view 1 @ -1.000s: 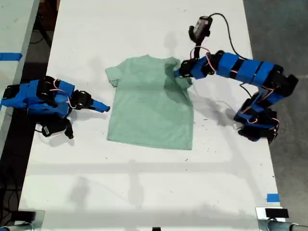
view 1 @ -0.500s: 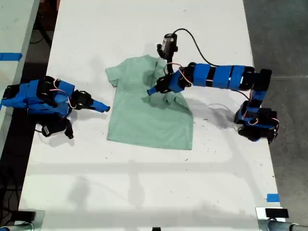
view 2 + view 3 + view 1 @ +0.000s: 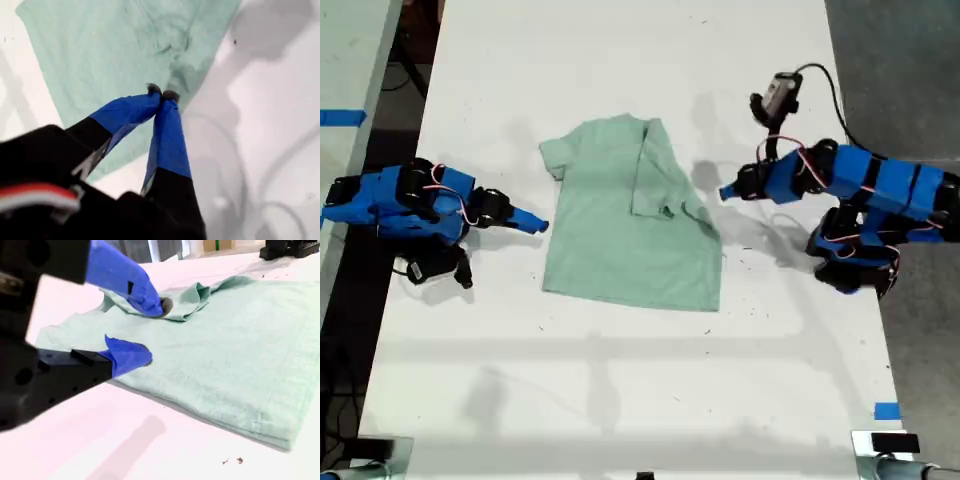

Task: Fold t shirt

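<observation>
Your table (image 3: 620, 400) lies bare across the exterior view's lower half; only the t shirt (image 3: 610, 240) occupies its middle.

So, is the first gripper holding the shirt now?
No. In the exterior view my first gripper is off the t shirt, over bare table, and the first wrist view shows its jaws closed on nothing.

No legible text anywhere (not one label).
</observation>
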### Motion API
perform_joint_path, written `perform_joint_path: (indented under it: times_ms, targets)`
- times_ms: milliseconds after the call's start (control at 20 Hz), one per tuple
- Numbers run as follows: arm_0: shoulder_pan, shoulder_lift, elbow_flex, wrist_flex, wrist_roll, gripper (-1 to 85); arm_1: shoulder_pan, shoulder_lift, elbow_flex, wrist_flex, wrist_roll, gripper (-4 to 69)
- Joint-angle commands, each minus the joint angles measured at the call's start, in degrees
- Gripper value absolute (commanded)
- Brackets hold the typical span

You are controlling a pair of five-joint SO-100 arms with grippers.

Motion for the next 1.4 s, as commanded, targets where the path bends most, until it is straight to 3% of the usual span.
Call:
perform_joint_path:
  times_ms: [0, 50, 200, 400, 1350]
  targets:
    - [0.44, 0.35, 0.44, -1.41, 0.35, 12.0, -3.43, 38.67, 25.31, 5.54, 5.54, 0.6]
    - [0.44, 0.35, 0.44, -1.41, 0.35, 12.0, -3.87, 49.13, 31.90, 10.99, 5.98, 0.6]
    - [0.44, 0.35, 0.44, -1.41, 0.35, 12.0, -5.19, 48.60, 36.47, 6.86, 8.26, 0.6]
    - [0.44, 0.35, 0.44, -1.41, 0.35, 12.0, -3.69, 48.60, 36.47, 10.81, 12.57, 0.7]
    - [0.44, 0.35, 0.44, -1.41, 0.35, 12.0, -3.69, 48.60, 36.47, 11.34, 13.89, 0.7]
